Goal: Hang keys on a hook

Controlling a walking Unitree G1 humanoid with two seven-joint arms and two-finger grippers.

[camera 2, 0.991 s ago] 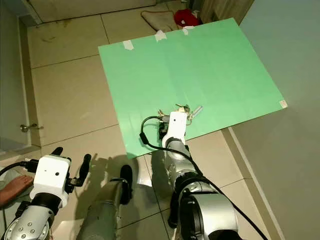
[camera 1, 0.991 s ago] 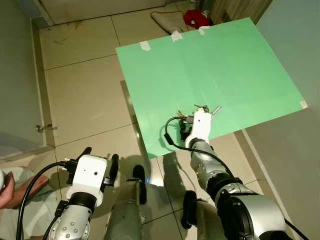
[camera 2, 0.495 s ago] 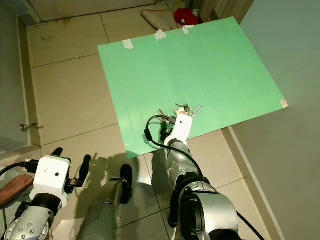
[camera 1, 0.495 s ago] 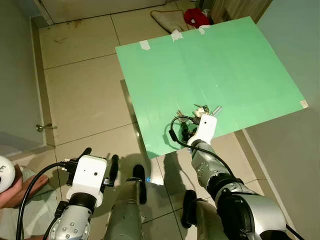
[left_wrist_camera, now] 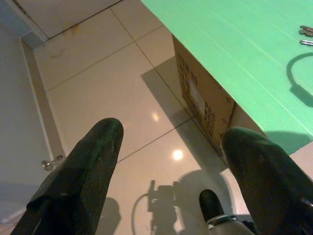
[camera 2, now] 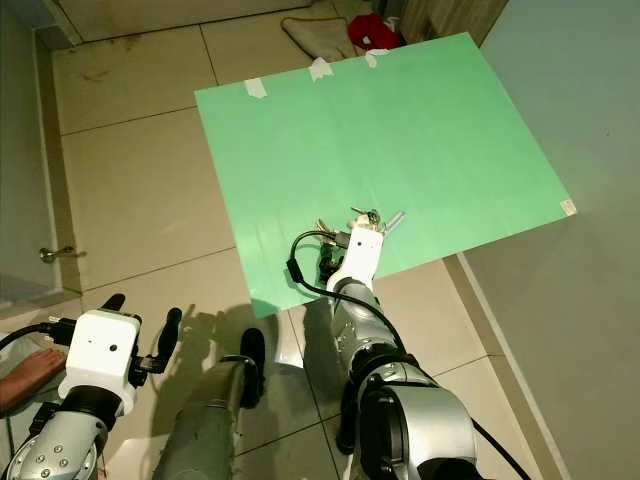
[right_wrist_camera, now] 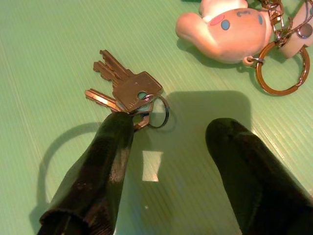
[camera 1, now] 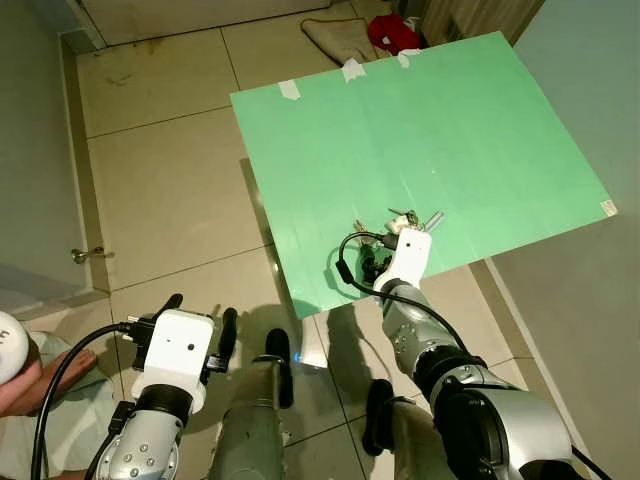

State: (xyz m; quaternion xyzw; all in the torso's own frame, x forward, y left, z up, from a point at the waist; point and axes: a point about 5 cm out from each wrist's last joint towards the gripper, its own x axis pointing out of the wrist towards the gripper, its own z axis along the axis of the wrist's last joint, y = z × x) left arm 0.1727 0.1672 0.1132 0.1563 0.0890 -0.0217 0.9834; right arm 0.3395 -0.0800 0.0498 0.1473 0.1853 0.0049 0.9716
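Right claw [right_wrist_camera: 166,142] hovering released over the keys [right_wrist_camera: 128,90], one finger [right_wrist_camera: 105,161] touching the key ring. Keys lying flat on the green sheet [camera 1: 420,130], near its front edge, beside a pink charm [right_wrist_camera: 225,29]. Left claw [left_wrist_camera: 171,161] hanging released over floor tiles [camera 1: 170,190], well apart from the keys.

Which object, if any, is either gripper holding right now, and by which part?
Nothing is held. The right gripper is open over the keys on the green board, one finger at their ring. The left gripper is open over the floor.
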